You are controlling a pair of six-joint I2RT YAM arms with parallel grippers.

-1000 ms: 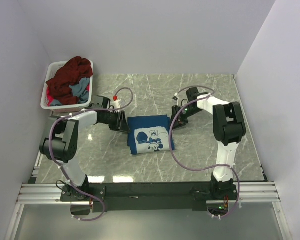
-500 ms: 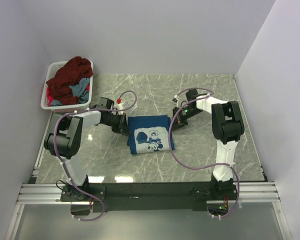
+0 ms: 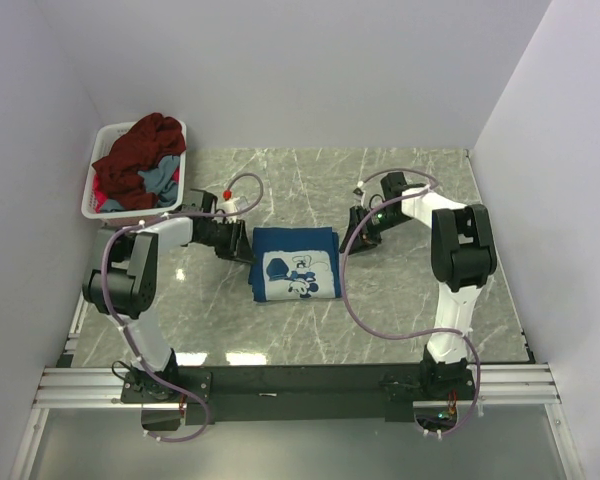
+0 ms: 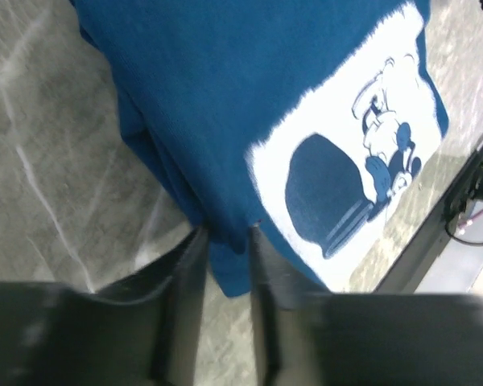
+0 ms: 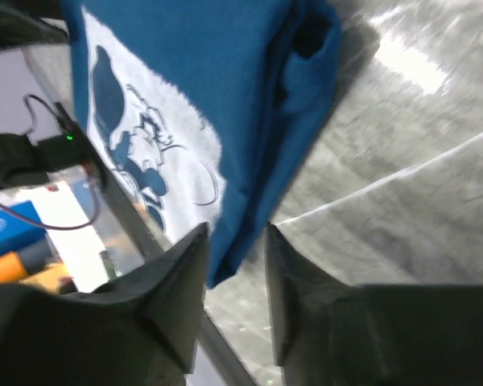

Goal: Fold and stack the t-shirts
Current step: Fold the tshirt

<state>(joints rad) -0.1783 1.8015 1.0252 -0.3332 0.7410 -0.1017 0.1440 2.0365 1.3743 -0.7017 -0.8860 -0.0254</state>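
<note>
Compared with a second ago, the folded blue t-shirt (image 3: 296,262) has slid a little toward the far left. It now lies squarer to the counter (image 3: 420,300), where before it sat slightly skewed. Its white cartoon print faces up on the near half. Both arms have hardly moved.

The left tool (image 3: 242,243) is at about the middle of the shirt's left edge and the right tool (image 3: 356,236) is just off about the middle of its right edge. In the left wrist view, my left fingers (image 4: 185,273) stand a little apart with the shirt's edge lying flat in the gap, not bunched or lifted, so I read that tool as open. In the right wrist view, the right fingers (image 5: 181,277) are parted too. A folded edge reaches into the gap, with bare counter showing beside it, so this tool is also open and holds nothing.

The shirt sits mid-counter, well apart from every edge. There is open marble on its near side up to the base rail, and a broad stretch to its right out to the counter's right edge. The far strip toward the back wall is bare as well.

On the left it is tighter. The white basket (image 3: 130,215) sits in the far-left corner against the side wall, close behind the left arm's forearm. It holds a heaped maroon shirt (image 3: 140,155) with a grey-blue one (image 3: 160,180) under it.
</note>
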